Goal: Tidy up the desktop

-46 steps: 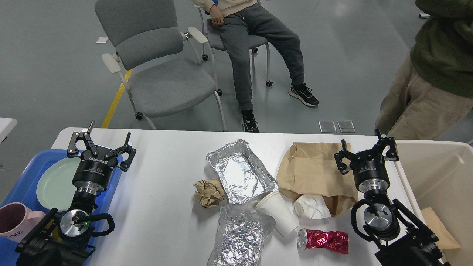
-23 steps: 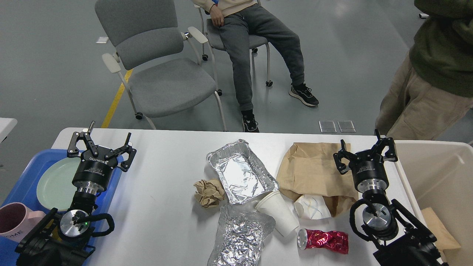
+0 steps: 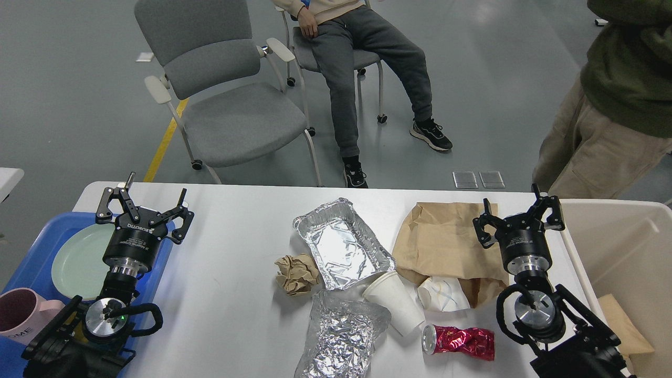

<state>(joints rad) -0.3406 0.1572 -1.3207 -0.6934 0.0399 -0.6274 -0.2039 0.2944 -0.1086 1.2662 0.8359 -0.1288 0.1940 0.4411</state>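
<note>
The white desktop [image 3: 231, 236] holds litter in its middle: a foil tray [image 3: 341, 244], a crumpled foil sheet [image 3: 341, 336], a brown paper ball [image 3: 296, 273], a white paper cup [image 3: 396, 302] lying on its side, a crushed white cup [image 3: 443, 294], a brown paper bag [image 3: 446, 241] and a crushed red can [image 3: 462, 341]. My left gripper [image 3: 149, 197] stands open over the desktop's left edge, empty. Open and empty too, my right gripper [image 3: 517, 210] is by the bag's right edge.
A blue tray [image 3: 31, 252] at the left carries a pale green plate [image 3: 79, 260] and a pink mug [image 3: 23, 315]. A beige bin [image 3: 619, 252] stands at the right with brown paper inside. A grey chair [image 3: 226, 100] and two people are beyond the far edge.
My right gripper has not moved. Everything on the desktop lies as before.
</note>
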